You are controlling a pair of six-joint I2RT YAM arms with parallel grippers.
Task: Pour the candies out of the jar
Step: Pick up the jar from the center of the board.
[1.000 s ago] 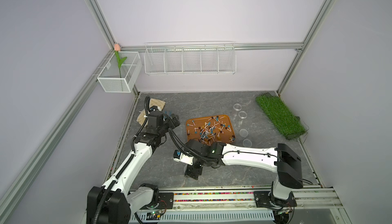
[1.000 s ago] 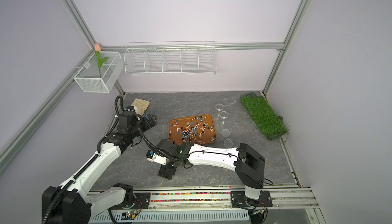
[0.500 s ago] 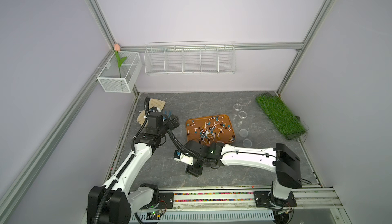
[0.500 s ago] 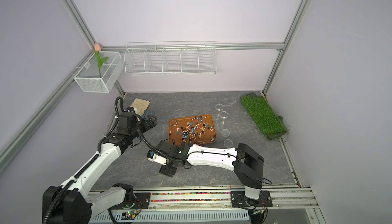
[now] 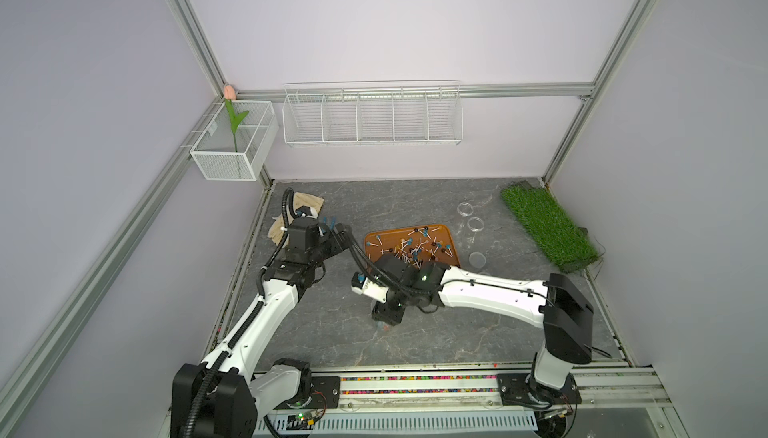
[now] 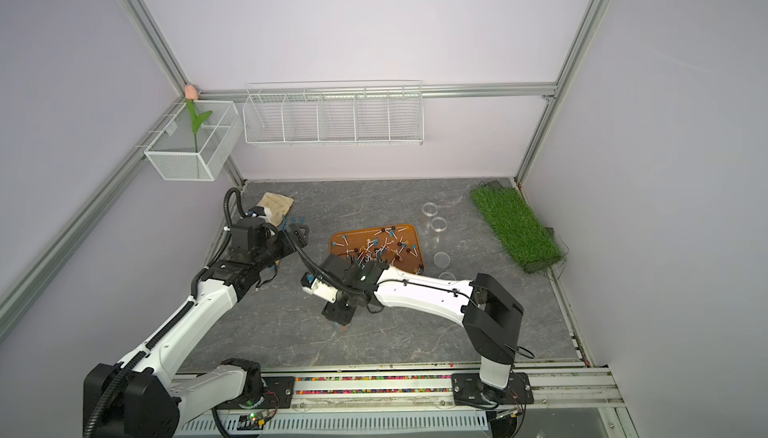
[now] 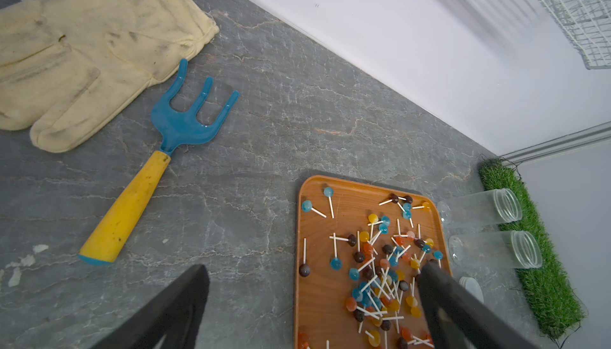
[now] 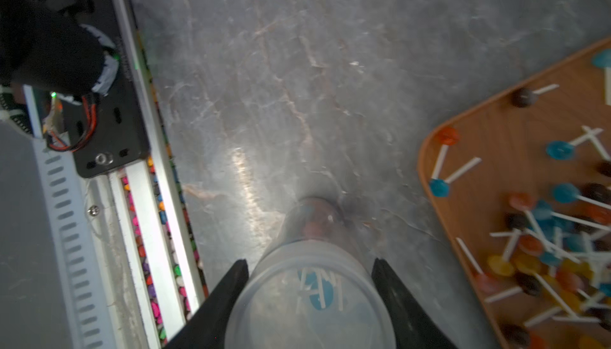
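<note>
A clear jar [image 8: 310, 297] with its lid on stands upright on the grey table near the front. White sticks and a blue head of the candies [image 8: 317, 287] show through the lid. My right gripper [image 8: 310, 262] comes down from above, its black fingers [image 8: 231, 284] pressed against both sides of the lid. In both top views the right gripper [image 5: 386, 317] [image 6: 340, 315] hides most of the jar. More candies [image 7: 380, 281] lie scattered on an orange tray [image 5: 374, 240]. My left gripper [image 7: 314, 269] hangs open and empty over the tray's left edge.
A blue rake with a yellow handle [image 7: 158, 162] and a cream glove [image 7: 82, 49] lie at the back left. Two empty clear jars [image 5: 465, 209] [image 5: 476, 224] and a loose lid [image 5: 477, 258] sit right of the tray, beside a grass mat [image 5: 544, 228]. The front rail [image 5: 415, 382] is close to the jar.
The right gripper's jaws have come in from wide open onto the jar's lid. The left arm has hardly moved.
</note>
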